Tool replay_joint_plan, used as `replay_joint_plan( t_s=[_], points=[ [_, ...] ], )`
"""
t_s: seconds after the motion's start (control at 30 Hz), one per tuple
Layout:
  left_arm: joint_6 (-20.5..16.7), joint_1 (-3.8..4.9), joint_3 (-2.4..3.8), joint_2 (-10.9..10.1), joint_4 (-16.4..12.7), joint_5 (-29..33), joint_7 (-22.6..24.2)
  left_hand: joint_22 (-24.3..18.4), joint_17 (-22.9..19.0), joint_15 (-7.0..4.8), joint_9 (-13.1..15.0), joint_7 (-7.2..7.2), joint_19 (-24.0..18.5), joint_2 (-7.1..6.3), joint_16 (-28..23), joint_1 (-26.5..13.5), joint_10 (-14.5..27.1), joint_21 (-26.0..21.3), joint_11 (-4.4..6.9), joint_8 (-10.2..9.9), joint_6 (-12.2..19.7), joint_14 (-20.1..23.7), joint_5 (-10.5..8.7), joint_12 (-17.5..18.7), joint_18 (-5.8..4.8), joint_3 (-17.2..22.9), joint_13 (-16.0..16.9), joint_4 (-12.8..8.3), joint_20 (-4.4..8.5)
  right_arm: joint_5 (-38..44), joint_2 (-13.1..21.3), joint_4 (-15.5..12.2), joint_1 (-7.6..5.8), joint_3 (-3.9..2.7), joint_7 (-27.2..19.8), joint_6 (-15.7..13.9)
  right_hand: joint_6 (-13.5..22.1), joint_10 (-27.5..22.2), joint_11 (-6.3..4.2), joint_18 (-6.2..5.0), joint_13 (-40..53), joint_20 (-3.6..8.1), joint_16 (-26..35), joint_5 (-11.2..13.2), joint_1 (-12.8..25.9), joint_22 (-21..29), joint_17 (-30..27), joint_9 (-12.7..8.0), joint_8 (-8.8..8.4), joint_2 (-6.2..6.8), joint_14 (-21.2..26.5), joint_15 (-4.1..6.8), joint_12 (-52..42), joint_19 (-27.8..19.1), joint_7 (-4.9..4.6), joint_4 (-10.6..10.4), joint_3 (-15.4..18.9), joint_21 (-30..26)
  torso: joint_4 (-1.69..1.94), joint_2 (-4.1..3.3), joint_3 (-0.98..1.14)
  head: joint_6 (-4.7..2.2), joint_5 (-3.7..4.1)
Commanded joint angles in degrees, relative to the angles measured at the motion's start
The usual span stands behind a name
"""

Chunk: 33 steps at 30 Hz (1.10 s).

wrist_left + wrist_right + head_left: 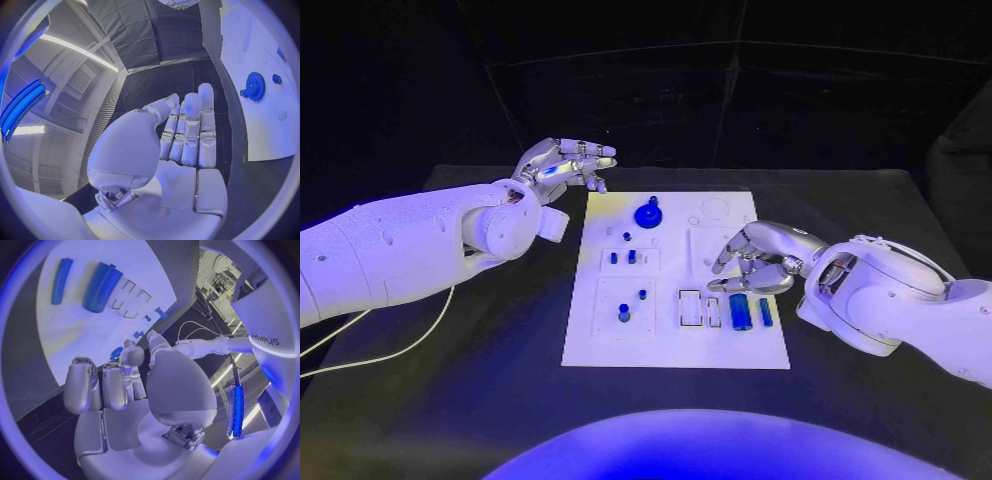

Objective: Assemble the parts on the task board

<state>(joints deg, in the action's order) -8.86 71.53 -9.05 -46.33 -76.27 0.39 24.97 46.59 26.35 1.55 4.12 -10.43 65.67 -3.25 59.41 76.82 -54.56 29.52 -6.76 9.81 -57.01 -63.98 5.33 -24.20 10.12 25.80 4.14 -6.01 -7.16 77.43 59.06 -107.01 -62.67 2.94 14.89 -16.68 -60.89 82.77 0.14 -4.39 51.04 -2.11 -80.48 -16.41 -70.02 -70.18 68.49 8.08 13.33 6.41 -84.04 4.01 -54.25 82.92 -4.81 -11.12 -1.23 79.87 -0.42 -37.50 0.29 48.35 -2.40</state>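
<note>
The white task board (678, 340) lies in the middle of the black table. A blue gear (648, 213) stands near its far edge, and two blue cylinders (738, 310) (764, 312) lie at its right side. Small blue pegs (632, 257) (625, 313) stand in the left blocks. My left hand (567, 165) hovers off the board's far left corner, fingers apart, holding nothing. My right hand (754, 258) hangs over the board's right side just beyond the cylinders, fingers half curled and thumb apart, empty. The gear (254, 86) also appears past my left fingers (190, 125). The cylinders (100, 287) lie beyond my right fingers (115, 385).
Two empty rectangular slots (689, 307) sit left of the cylinders, and a round recess (715, 208) lies right of the gear. A white cable (387, 350) trails over the table's left side under my left arm.
</note>
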Motion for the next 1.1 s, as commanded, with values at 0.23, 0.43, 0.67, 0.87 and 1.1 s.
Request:
replay_joint_plan(
  t_s=[0.23, 0.43, 0.67, 0.87, 1.1],
  points=[
    [0.6, 0.09, 0.01, -0.1, -0.4, 0.1, 0.2, -0.1, -0.1, 0.08, -0.1, -0.04, -0.4, 0.14, -0.3, -0.7, 0.3, -0.4, 0.1, 0.3, 0.4, 0.4, 0.23, -0.4, 0.34, 0.2, -0.1, -0.2, 0.05, -1.4, 3.3, -1.4, 0.02, 0.1, 13.1, 2.0, 3.6, -1.5, 0.3, 0.77, 16.5, -0.3, -2.4, 0.6, -1.0, -1.9, 4.6, 3.1, 3.82, -1.85, -3.2, -0.4, -13.9, 0.4, -0.38, -2.8, 6.0, 1.0, -0.51, 0.27, -0.16, -0.13, 0.77],
    [0.6, 0.08, 0.0, -0.3, -0.5, 0.1, 0.2, -0.1, -0.1, 0.08, -0.1, -0.04, -0.4, 0.14, -0.3, -0.7, 0.3, -0.4, 0.1, 0.3, 0.4, 0.4, 0.23, -0.4, 0.34, 0.2, -0.1, -0.2, 0.05, 0.2, 2.7, -0.9, 1.14, 0.15, 15.7, 3.6, 5.0, -1.4, 0.51, 0.88, 19.1, -0.47, -2.9, 0.5, -0.5, -2.5, 5.6, 3.9, 4.78, -2.09, -3.3, -0.52, -15.7, 0.5, -0.56, -4.7, 8.3, 1.4, -0.51, 0.17, -0.07, -0.28, 0.82],
    [0.7, 0.08, -0.01, -0.4, -0.6, 0.1, 0.3, -0.1, -0.1, 0.08, -0.1, -0.04, -0.4, 0.14, -0.3, -0.7, 0.3, -0.4, 0.1, 0.3, 0.4, 0.4, 0.23, -0.4, 0.34, 0.2, -0.1, -0.2, 0.05, 1.4, 0.9, 0.0, 2.42, 0.18, 16.8, 5.3, 5.9, -1.2, 0.65, 0.92, 20.5, -0.55, -3.1, 0.9, 0.0, -2.7, 6.1, 4.4, 5.22, -2.14, -3.3, -0.63, -16.7, 0.6, -0.7, -5.4, 9.6, 1.5, -0.43, 0.21, -0.11, -0.2, 0.93],
    [0.7, 0.07, -0.03, -0.4, -0.5, 0.1, 0.3, -0.1, -0.1, 0.08, -0.1, -0.04, -0.4, 0.14, -0.3, -0.7, 0.3, -0.4, 0.1, 0.3, 0.4, 0.4, 0.23, -0.4, 0.34, 0.2, -0.1, -0.2, 0.05, 2.2, -0.3, 0.6, 2.98, 0.2, 17.1, 7.3, 5.9, -0.9, 0.63, 0.98, 21.4, -0.6, -3.4, 1.1, 0.5, -3.1, 6.6, 4.7, 5.68, -2.27, -3.4, -0.64, -17.5, 0.7, -0.64, -5.5, 10.2, 1.7, -0.51, 0.18, -0.12, -0.07, 0.93],
    [0.8, 0.05, -0.04, -0.4, -0.5, 0.1, 0.2, -0.1, -0.1, 0.08, -0.1, -0.04, -0.4, 0.14, -0.3, -0.7, 0.3, -0.4, 0.1, 0.3, 0.4, 0.4, 0.23, -0.4, 0.34, 0.2, -0.1, -0.2, 0.05, 4.1, -1.1, 1.0, 3.46, 0.23, 17.9, 9.2, 5.7, -0.9, 0.55, 1.01, 21.8, -0.61, -3.5, 1.3, 0.9, -3.3, 6.8, 5.1, 6.26, -2.45, -3.4, -0.6, -17.7, 0.7, -0.52, -5.5, 10.7, 1.8, -0.47, 0.14, -0.14, 0.12, 0.94]
  ],
)
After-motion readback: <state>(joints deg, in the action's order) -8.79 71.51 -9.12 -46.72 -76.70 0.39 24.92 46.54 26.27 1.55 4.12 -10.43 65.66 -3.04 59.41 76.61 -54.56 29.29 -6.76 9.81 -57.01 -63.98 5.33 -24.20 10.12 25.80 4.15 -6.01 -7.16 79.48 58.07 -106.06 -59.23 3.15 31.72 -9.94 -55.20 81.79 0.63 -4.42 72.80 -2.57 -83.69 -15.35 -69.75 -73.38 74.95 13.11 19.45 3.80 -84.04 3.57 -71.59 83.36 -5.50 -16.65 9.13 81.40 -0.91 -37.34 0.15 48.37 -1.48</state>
